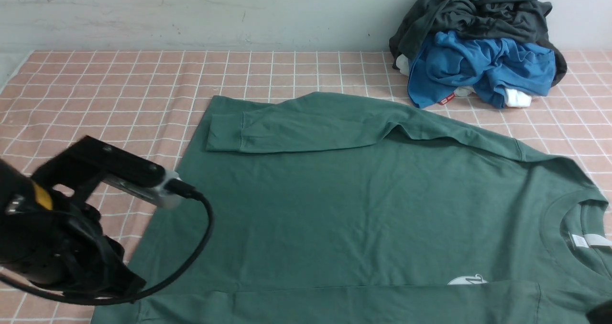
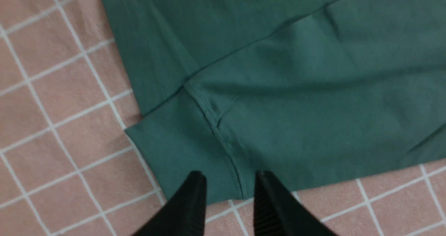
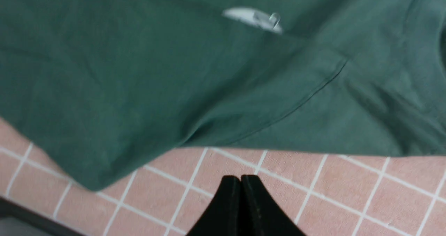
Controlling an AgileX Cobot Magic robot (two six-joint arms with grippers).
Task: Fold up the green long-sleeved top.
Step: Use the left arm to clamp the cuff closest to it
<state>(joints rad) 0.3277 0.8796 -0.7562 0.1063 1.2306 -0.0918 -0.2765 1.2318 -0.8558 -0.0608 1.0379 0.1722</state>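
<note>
Both sleeves (image 1: 306, 125) of the green long-sleeved top (image 1: 363, 204) lie folded in — body folds remain, I think; left fingers (image 2: 190, 208) spread over the near cuff (image 2: 181, 152); right fingers (image 3: 228, 208) pressed together, empty.

Clothes heap (image 1: 478, 42) beyond green top (image 1: 363, 204)

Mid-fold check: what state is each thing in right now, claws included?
green long-sleeved top: flat on the checked cloth, front up.
far sleeve: folded across the body.
near sleeve: folded in along the near edge, partly covering the chest print.
left claw: open, empty, over the near sleeve's cuff.
right claw: shut, empty, over bare cloth beside the top.
charcoal garment: crumpled, heaped on the blue garment.
blue garment: crumpled, under it.
</note>
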